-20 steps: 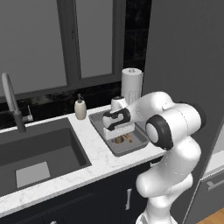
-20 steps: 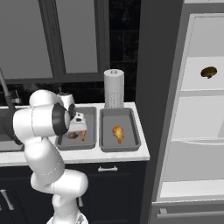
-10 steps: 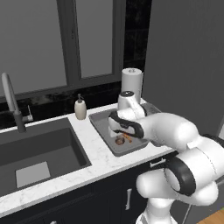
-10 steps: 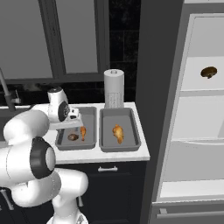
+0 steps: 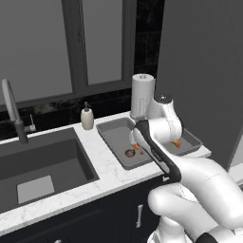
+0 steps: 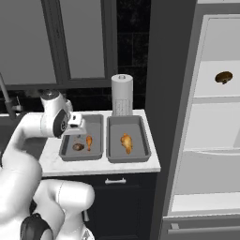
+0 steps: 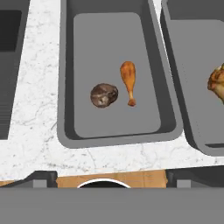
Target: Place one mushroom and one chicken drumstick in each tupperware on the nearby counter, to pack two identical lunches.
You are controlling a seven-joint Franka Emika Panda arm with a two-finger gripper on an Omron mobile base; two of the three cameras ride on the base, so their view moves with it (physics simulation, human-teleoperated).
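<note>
1. In my hand view, the left tupperware [image 7: 65, 78] holds one mushroom [image 7: 104, 95] and one chicken drumstick [image 7: 128, 81]; the drumstick lies just beside the mushroom, at its 2 o'clock.
2. The right tupperware [image 6: 143, 149] sits just beside the left one, at its 3 o'clock, and holds a second drumstick [image 6: 126, 143].
3. Both containers rest on the counter [image 6: 101, 164].
4. I see another mushroom [image 6: 223, 77] on a fridge shelf [image 6: 206, 93].
5. I cannot tell whether the gripper's fingers are apart or together.
</note>
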